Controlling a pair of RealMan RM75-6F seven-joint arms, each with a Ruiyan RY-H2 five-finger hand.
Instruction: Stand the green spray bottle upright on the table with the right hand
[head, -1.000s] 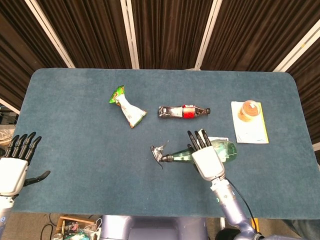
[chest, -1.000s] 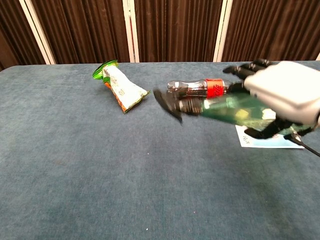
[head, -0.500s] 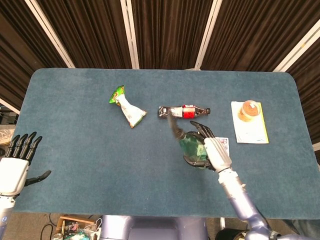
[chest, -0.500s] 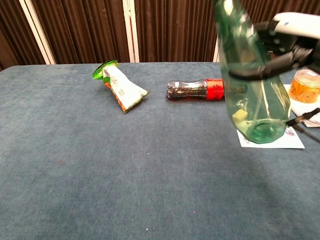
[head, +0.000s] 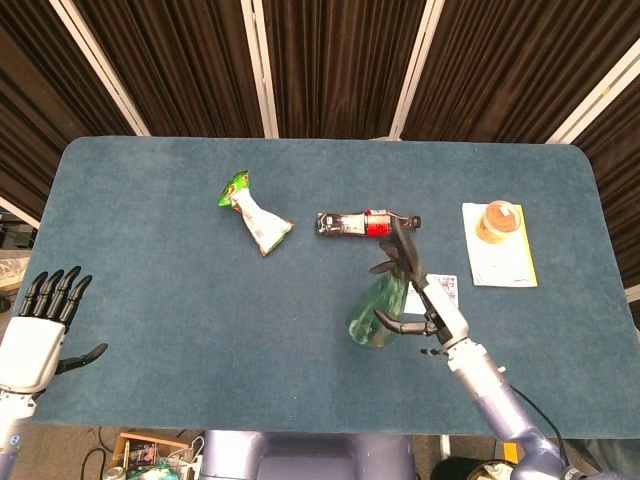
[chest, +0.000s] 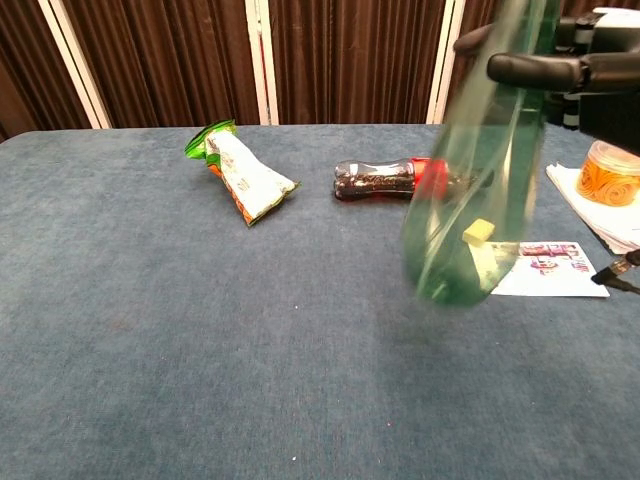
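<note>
The green spray bottle (head: 372, 316) is see-through, with a black spray head pointing up and away. My right hand (head: 436, 312) grips it around the upper body, fingers wrapped round its front. In the chest view the green spray bottle (chest: 470, 205) hangs tilted and blurred, its base swung left and low over the blue table (chest: 200, 350). Whether the base touches the table I cannot tell. The right hand (chest: 575, 68) shows at the top right edge. My left hand (head: 40, 335) waits at the table's near left edge, fingers apart and holding nothing.
A cola bottle (head: 365, 223) lies on its side just beyond the spray bottle. A green snack bag (head: 255, 215) lies further left. A small printed card (chest: 545, 268) lies beside the bottle's base. An orange cup (head: 498, 222) sits on white paper at the right.
The right hand lifted the bottle off the table and turned it from lying flat to nearly upright. Its base has now swung left and down; the card beneath is uncovered.
</note>
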